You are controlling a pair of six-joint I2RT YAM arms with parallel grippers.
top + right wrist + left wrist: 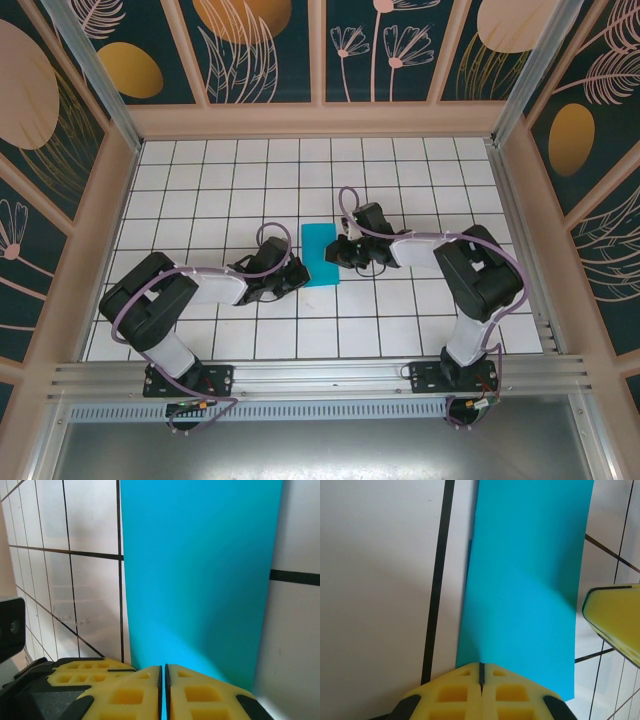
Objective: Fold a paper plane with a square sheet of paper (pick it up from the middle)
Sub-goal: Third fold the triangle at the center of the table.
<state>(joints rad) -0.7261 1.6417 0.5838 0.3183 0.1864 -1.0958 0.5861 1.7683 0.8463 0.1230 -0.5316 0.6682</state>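
The square sheet of paper (320, 255) lies folded to a narrow teal rectangle on the white gridded floor, between the two arms. My left gripper (298, 272) meets its left long edge. In the left wrist view its yellow fingers (481, 664) are pressed together on the paper's (525, 580) near edge, which rises in a slight ridge toward the tips. My right gripper (341, 250) comes in from the other side. Its jaws (163, 666) are slightly open, with a teal sliver of the paper (200, 570) showing in the slit. No paper plane shape shows.
A yellow finger of the right gripper (615, 620) stands at the paper's far side in the left wrist view. The floor (200, 190) is walled by patterned panels, with an aluminium rail (320, 375) along the near edge by the arm bases.
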